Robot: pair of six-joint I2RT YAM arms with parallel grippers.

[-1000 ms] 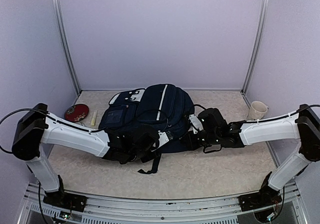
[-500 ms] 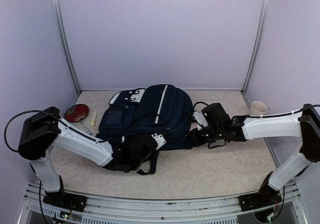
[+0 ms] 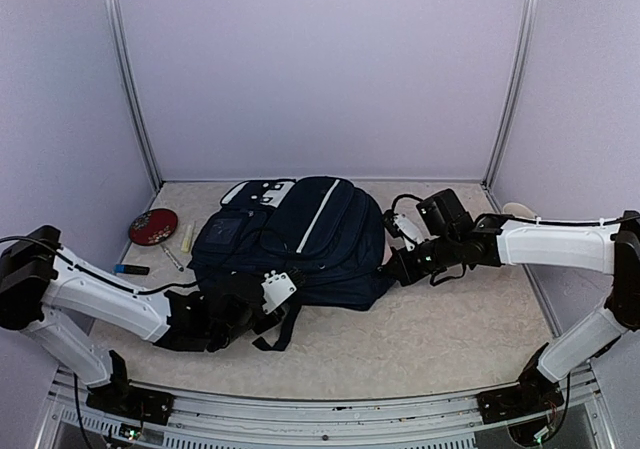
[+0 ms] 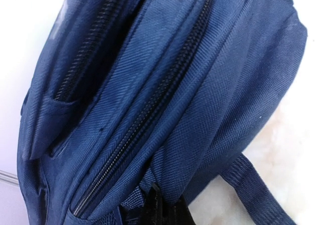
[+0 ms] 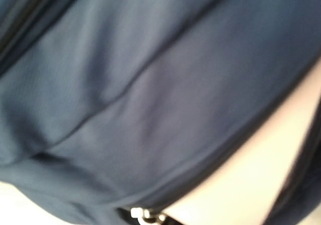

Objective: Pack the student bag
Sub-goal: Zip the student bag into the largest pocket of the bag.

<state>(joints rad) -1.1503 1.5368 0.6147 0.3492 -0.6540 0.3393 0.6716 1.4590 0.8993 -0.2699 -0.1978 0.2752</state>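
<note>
Movement first: your left arm has swung down toward the lower left of the overhead frame. The left gripper [image 3: 237, 307], apart a second ago, is now pinched together on the bag [image 3: 300, 234] at its near corner, where a black strap [image 3: 272, 331] joins the navy cloth. The bag lies flat in the middle of the counter [image 3: 430, 339] and has turned a little with that pull: the near end of its white stripe [image 3: 318, 216] now leans further left. That suggests your grip has taken and you are turning the bag to reach an opening. The right gripper [image 3: 398, 266] stays closed against the bag's right side. A small metal ring [image 5: 145, 215] sits by its tips in the blurred wrist view, but you cannot tell whether it is held. The long black zip [image 4: 150, 109] in the left wrist view runs shut, so packing looks not yet begun. The cloth is coarse diagonal weave, soft and padded, folding into ridges rather than holding shape, so expect it to stretch and slump before the whole bag follows.
</note>
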